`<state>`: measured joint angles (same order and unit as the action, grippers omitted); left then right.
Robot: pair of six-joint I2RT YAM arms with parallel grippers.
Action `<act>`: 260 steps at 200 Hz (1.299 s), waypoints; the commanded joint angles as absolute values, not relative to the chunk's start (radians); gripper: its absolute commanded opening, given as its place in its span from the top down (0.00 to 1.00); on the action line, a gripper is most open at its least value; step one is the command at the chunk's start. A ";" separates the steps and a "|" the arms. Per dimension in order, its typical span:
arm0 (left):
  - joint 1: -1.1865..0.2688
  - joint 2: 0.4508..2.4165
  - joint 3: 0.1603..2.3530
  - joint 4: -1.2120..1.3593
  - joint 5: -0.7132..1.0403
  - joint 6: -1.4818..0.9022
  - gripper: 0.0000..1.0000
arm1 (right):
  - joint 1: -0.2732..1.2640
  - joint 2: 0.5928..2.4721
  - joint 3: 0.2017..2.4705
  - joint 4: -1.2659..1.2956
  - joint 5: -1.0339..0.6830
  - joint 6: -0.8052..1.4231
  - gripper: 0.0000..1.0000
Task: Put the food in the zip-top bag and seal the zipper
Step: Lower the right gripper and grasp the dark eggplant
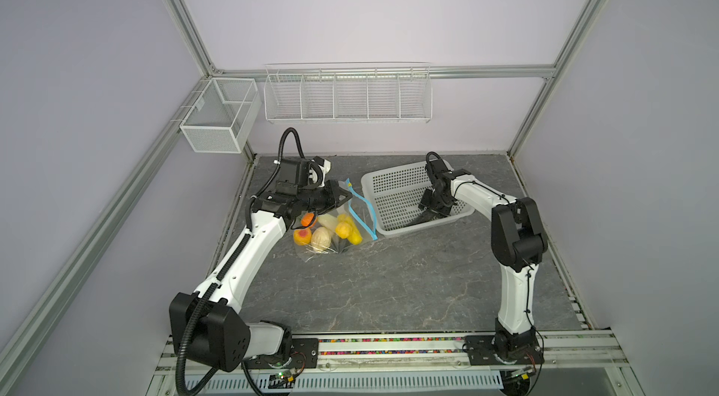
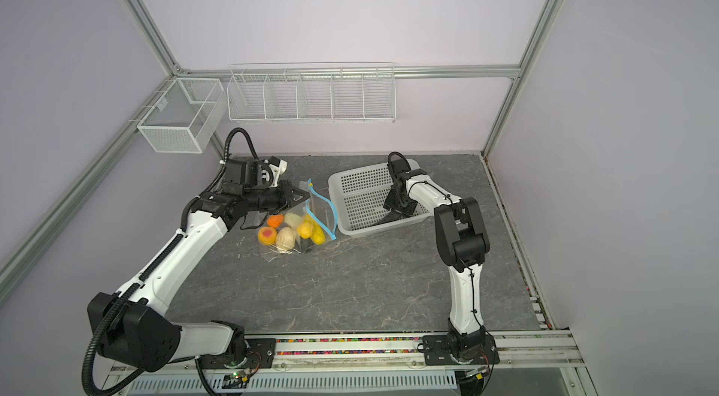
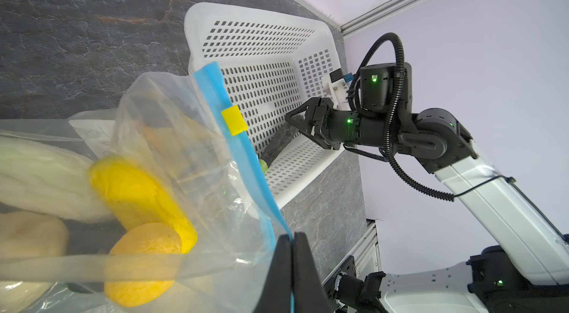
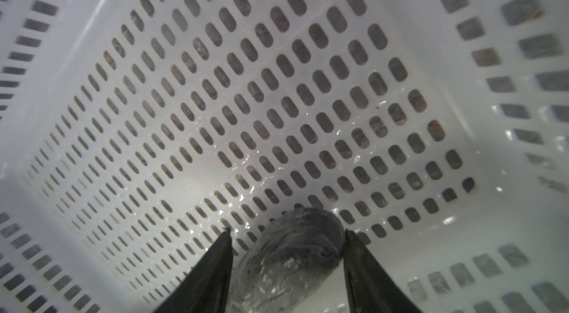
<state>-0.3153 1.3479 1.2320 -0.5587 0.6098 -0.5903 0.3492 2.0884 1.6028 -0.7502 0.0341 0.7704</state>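
Most colourful toy food [image 1: 321, 238] sits bagged; left end effector [image 1: 345, 195] pinches unsealed light-blue zipper [image 3: 212, 87]; right end effector [image 4: 287, 231] straddles dark green piece [image 4: 289, 262], grip unclear.

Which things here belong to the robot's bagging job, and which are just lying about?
Job: zip-top bag, zipper, bagged food, dark green piece, white basket holding it, left gripper, right gripper.
Lying about: wire rack, mesh bin.

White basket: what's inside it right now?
One dark green food piece, straddled by the right gripper; nothing else visible. The gripper covers part of it, so whether it's gripped is unclear.
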 commanded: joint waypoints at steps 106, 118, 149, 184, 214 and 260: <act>-0.317 1.325 1.226 -0.552 0.612 -0.574 1.00 | 0.344 2.129 1.628 -0.700 -0.062 0.795 0.68; -0.316 1.328 1.226 -0.552 0.612 -0.574 1.00 | 0.344 2.126 1.629 -0.695 -0.064 0.793 0.69; -0.316 1.328 1.221 -0.551 0.609 -0.575 1.00 | 0.338 2.117 1.635 -0.683 -0.072 0.785 0.70; -0.316 1.328 1.220 -0.551 0.606 -0.576 1.00 | 0.332 2.100 1.636 -0.667 -0.074 0.785 0.71; -0.316 1.331 1.221 -0.543 0.610 -0.583 1.00 | 0.327 2.078 1.633 -0.643 -0.071 0.783 0.71; -0.316 1.347 1.241 -0.559 0.605 -0.577 1.00 | 0.324 2.022 1.587 -0.564 -0.055 0.785 0.72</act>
<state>-0.3153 1.3411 1.2255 -0.5587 0.6064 -0.5900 0.3294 2.0876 1.6073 -0.6167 -0.0677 0.7849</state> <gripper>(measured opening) 0.047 0.351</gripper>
